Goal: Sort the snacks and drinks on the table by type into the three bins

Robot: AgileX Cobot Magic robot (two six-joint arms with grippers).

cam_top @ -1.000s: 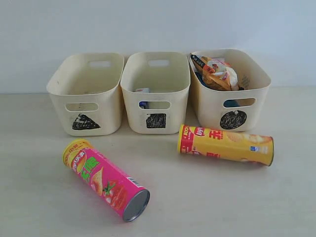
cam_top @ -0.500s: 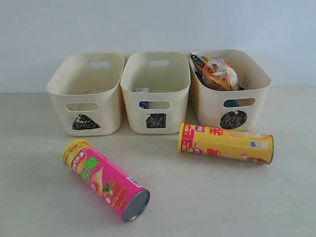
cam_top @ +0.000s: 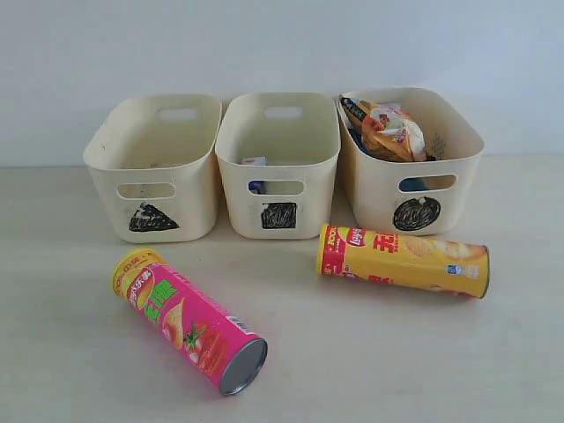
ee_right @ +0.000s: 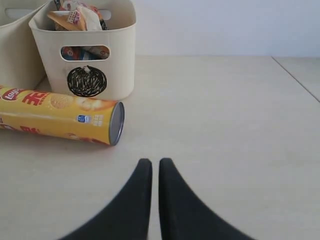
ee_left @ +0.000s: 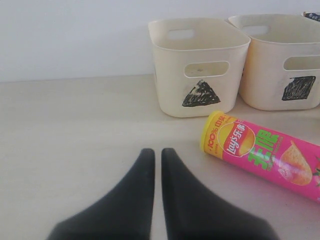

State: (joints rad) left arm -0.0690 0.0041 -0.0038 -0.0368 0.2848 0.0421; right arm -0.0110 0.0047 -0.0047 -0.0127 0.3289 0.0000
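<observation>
The pink-magenta chip tube (cam_top: 189,322) lies on the table (cam_top: 370,352) at the front left, and the yellow tube with a red band (cam_top: 401,258) lies before the circle bin (cam_top: 374,198). An orange-black-white bag (cam_top: 388,128) fills that bin, with the blue bag (cam_top: 412,184) showing through its cut-out. A white and blue carton (cam_top: 255,163) sits in the square bin (cam_top: 242,216); the purple carton is hidden. The triangle bin (cam_top: 189,211) looks empty. My left gripper (ee_left: 157,152) is shut and empty near the pink tube (ee_left: 265,155). My right gripper (ee_right: 155,162) is shut and empty near the yellow tube (ee_right: 55,117).
The bins stand side by side against a plain white wall at the table's back. Neither arm shows in the exterior view. In the right wrist view, a seam (ee_right: 295,77) crosses the table off to one side of the circle bin (ee_right: 117,65).
The yellow tube has rocked slightly where it lies, its print turning a little and back. Nothing else has moved.
</observation>
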